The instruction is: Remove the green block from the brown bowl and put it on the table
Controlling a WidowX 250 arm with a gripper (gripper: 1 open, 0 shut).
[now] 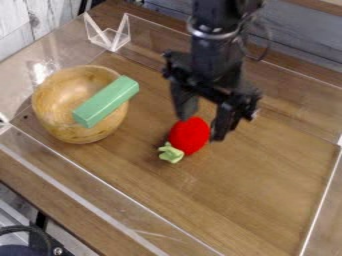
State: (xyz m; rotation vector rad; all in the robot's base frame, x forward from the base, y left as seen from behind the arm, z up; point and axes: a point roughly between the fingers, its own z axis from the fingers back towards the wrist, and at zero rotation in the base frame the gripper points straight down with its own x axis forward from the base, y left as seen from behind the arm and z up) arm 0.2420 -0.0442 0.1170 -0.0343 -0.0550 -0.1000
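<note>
Green block: we see the green block lying slantwise in the brown bowl, one end up on its right-hand rim.
Brown bowl: we have it on the table, at picture left.
Gripper: we see the gripper well apart from the block, to its right in the view; it is blurred, so we cannot tell how far open it is or whether it holds anything.
Strawberry toy: we find the red strawberry toy just below the gripper in the view.
</note>
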